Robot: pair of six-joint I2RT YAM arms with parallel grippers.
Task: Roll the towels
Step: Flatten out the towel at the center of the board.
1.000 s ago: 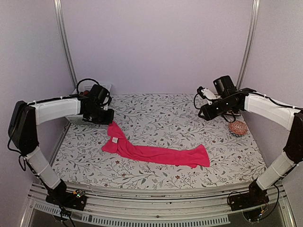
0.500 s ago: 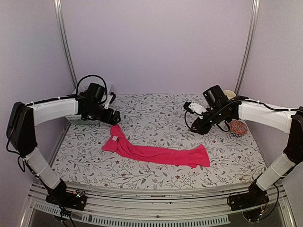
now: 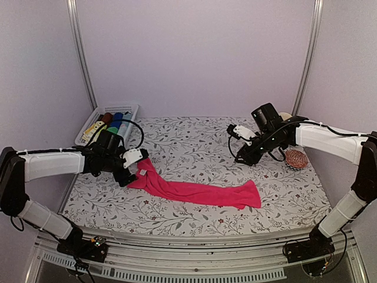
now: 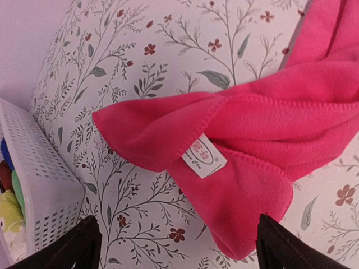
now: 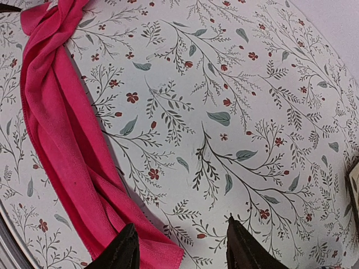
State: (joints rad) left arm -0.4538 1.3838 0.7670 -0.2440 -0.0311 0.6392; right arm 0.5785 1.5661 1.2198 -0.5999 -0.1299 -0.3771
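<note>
At middle left of the overhead view, the left gripper sits low with its jaws spread, just beside the pink towel. Its wrist view shows the towel's folded, tagged end lying between and just beyond the fingertips. From there the towel runs as a bunched strip toward lower right of centre, its long axis nearly across the frame. Further right, the right gripper hangs well apart from the strip's other end, jaws likewise spread and holding nothing. The left arm looks nearer, so rolling would likely run along that axis from its end.
</note>
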